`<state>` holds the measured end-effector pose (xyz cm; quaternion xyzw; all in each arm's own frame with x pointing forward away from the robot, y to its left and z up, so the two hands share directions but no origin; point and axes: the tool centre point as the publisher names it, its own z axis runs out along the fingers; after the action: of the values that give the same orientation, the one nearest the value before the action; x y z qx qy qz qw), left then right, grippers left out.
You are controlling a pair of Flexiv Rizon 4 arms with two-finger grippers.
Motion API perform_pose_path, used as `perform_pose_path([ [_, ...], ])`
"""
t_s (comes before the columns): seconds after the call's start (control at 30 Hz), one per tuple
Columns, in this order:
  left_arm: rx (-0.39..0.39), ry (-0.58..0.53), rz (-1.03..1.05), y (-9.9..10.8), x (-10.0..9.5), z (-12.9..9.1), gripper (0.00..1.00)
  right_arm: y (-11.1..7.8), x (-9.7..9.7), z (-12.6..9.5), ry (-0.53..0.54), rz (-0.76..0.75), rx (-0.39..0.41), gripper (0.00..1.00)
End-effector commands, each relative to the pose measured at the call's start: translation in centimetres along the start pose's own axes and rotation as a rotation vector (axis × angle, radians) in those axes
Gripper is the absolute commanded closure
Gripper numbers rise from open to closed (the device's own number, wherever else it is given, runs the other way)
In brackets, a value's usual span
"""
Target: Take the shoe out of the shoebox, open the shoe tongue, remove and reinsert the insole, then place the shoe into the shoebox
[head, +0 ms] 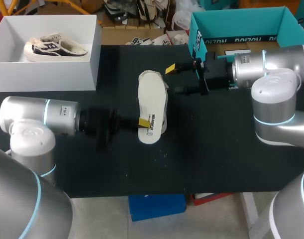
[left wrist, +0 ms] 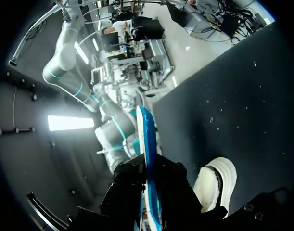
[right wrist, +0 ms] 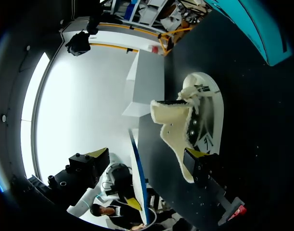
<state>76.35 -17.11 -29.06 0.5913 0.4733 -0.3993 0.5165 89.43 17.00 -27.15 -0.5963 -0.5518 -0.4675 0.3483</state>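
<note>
A white insole (head: 152,104) hangs flat over the middle of the black table, and my left gripper (head: 142,122) is shut on its near end. In the left wrist view the insole (left wrist: 147,144) runs edge-on out from between the black fingers. The shoe (head: 165,115) lies under and just right of the insole. Its fleece tongue (right wrist: 173,120) is pulled open on the shoe (right wrist: 207,120) ahead of my right gripper (right wrist: 147,156). My right gripper (head: 174,79) stands open beside the insole's far end, holding nothing.
A white shoebox (head: 94,55) at the back left holds another shoe (head: 54,47). An open teal box (head: 231,25) stands at the back right behind my right arm. The shoe's heel (left wrist: 216,185) lies right beside my left gripper.
</note>
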Motion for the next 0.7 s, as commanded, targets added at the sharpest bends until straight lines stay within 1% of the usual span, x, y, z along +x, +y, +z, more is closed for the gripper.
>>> perform_pose_path([
  [0.03, 0.022, 0.020, -0.006, 2.7, 0.6, 0.8, 1.00, 0.0, 0.0, 0.1, 0.000, 0.000, -0.003, 0.00],
  [0.2, -0.004, 0.014, -0.004, 3.9, 0.5, 0.6, 1.00, 0.0, 0.0, 0.1, 0.000, 0.000, -0.003, 0.00],
  [0.4, -0.005, 0.012, -0.003, 4.0, 0.3, 0.6, 1.00, 0.0, 0.0, 0.1, 0.000, 0.000, -0.003, 0.00],
  [0.6, -0.005, 0.012, -0.003, 4.0, 0.3, 0.6, 1.00, -2.0, -0.6, 1.4, 0.143, -0.069, 0.007, 0.00],
  [0.7, -0.005, 0.012, -0.003, 4.0, 0.3, 0.6, 1.00, -2.6, -0.7, 2.2, 0.182, -0.093, 0.019, 0.00],
])
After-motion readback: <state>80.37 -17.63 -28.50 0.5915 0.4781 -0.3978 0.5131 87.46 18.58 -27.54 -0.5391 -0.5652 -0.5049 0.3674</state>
